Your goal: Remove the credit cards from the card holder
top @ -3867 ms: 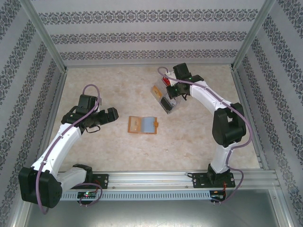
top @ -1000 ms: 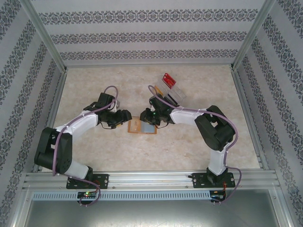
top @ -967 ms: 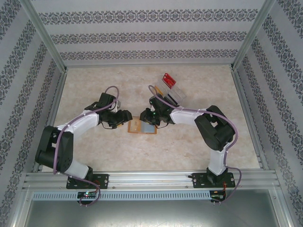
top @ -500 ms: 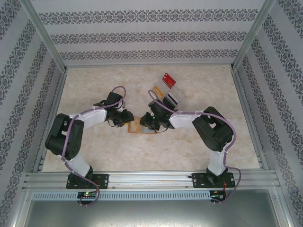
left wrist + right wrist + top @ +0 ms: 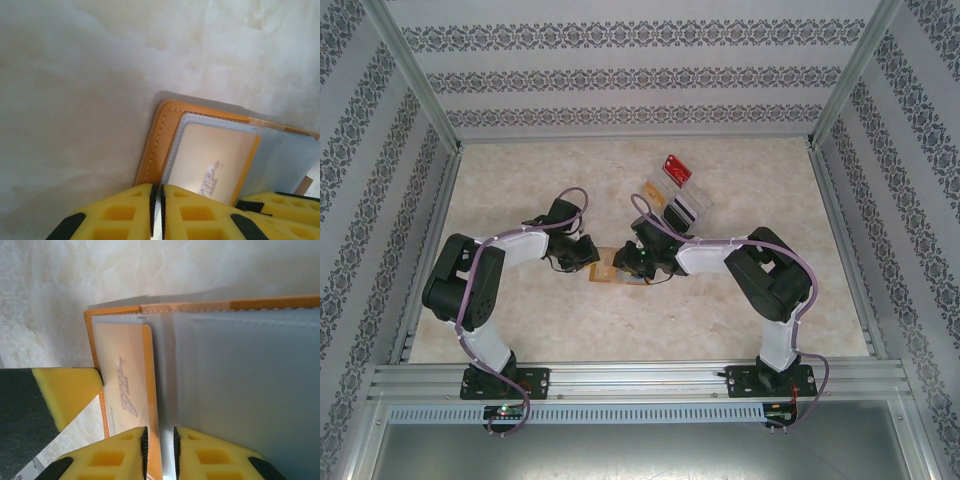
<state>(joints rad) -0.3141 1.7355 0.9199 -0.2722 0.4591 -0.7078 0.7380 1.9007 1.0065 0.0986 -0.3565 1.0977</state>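
Left wrist: hand (image 5: 156, 190) @ card holder (image 5: 153, 149)

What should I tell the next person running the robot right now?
Left gripper: closing on the orange edge of the card holder.
Right gripper: closing on the edge of the pale card that sits in the holder's pocket.
Done: dark cards and a red card lie in the clear tray behind.
Left: pull the pale card out; other pockets look empty from here.
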